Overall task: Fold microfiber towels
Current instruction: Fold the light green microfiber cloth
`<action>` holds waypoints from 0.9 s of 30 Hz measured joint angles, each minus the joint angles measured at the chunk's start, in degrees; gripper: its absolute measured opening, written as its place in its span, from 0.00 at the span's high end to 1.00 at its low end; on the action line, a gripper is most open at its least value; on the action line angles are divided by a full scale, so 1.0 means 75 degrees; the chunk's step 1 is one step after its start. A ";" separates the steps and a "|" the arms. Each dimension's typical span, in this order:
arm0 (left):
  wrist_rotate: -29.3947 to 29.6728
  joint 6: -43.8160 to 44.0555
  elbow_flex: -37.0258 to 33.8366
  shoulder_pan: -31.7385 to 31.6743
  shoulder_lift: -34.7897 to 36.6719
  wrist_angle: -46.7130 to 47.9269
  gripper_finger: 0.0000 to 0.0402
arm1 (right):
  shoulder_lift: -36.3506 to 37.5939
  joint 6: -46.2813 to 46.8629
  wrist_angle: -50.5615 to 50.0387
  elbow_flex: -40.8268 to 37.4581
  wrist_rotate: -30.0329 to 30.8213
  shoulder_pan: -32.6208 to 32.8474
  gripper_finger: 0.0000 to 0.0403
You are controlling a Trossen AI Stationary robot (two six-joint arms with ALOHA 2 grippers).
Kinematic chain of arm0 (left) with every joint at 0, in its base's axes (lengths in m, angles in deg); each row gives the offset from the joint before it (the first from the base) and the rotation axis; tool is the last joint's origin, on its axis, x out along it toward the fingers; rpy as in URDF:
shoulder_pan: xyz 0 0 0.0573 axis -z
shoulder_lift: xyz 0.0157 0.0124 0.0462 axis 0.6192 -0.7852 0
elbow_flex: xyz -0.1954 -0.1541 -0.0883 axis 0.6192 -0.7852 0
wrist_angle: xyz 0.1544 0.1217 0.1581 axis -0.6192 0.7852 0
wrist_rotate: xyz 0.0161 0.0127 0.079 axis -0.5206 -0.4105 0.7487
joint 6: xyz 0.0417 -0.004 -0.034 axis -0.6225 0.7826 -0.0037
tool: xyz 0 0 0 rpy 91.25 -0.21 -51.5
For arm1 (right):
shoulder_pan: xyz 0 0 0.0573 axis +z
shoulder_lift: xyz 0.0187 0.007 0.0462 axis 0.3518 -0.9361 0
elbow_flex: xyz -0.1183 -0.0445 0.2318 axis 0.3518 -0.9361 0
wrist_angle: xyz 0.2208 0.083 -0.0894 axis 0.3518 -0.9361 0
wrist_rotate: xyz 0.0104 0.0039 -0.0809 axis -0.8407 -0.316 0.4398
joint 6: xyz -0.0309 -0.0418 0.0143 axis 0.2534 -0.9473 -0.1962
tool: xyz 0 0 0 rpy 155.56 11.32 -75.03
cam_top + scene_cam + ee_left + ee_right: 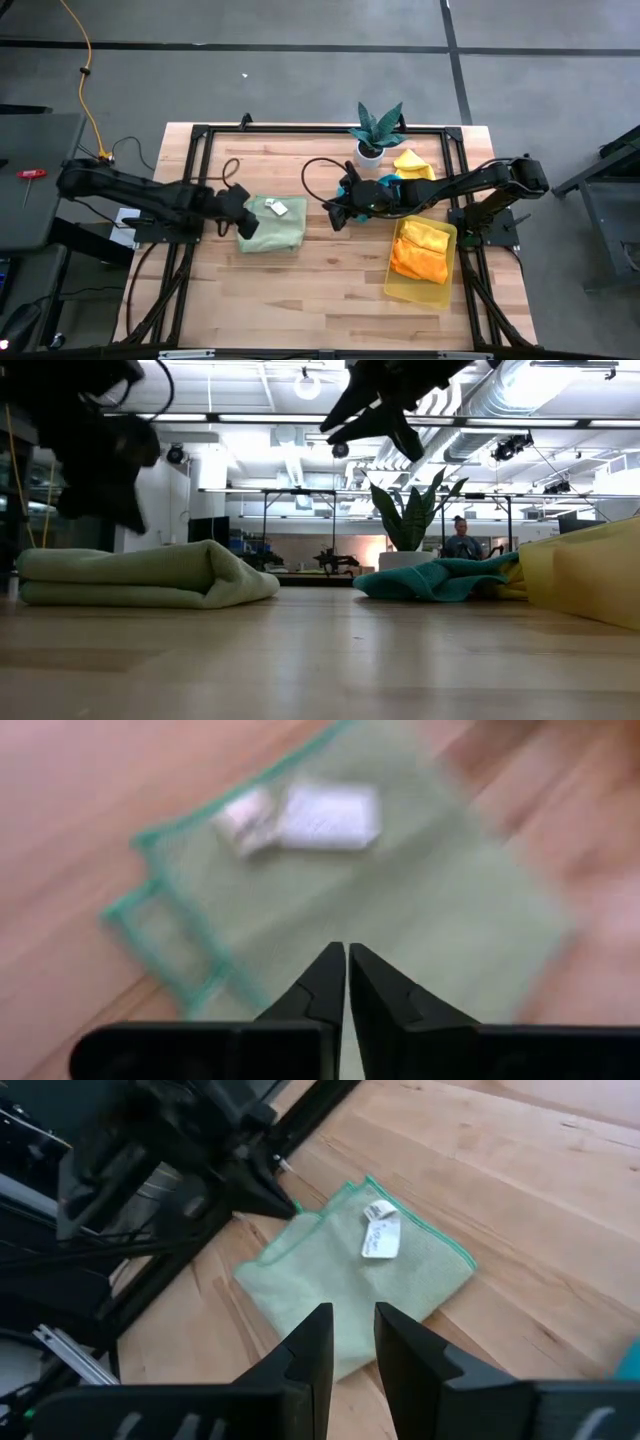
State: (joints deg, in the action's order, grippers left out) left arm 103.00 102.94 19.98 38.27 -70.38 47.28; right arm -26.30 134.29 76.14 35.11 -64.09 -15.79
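Overhead, the left arm reaches in from the table's left edge, stretched almost level toward the middle, and its left gripper [243, 222] ends at the left edge of the folded green towel [272, 224]. From its wrist camera the two dark fingers [322, 982] are pressed together with only a hairline between them, nothing caught there, and the green cloth spreads out just ahead of the tips, its white label [328, 816] farther off near a corner with darker green stitching. In the level view this gripper [100, 475] hangs above the left end of the towel [140, 575], which lies flat on the wooden table [320, 290] in a thick fold.

Farther right, the right arm comes in from the table's right side, bent at the elbow and angled toward the centre, with the right gripper [338, 212] raised off the wood, just right of the green towel and apart from it. Its fingers [308, 1342] stand a little way apart with bare air between them. A teal towel [435, 578] lies crumpled behind that gripper, near a potted plant [376, 130], with a yellow towel [414, 164] beside it. On the near side of the arm's forearm, a yellow tray [405, 290] holds an orange towel [421, 252].
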 joint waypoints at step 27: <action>-0.1637 -0.2381 0.0688 -0.0163 -0.3975 -0.1238 1.00 | 0.0003 -0.0003 0.0037 0.0000 -0.0863 -0.0086 0.83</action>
State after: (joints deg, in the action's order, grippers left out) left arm 90.72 85.08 25.14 37.04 -100.20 38.00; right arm -26.28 134.27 76.41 35.11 -70.56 -16.43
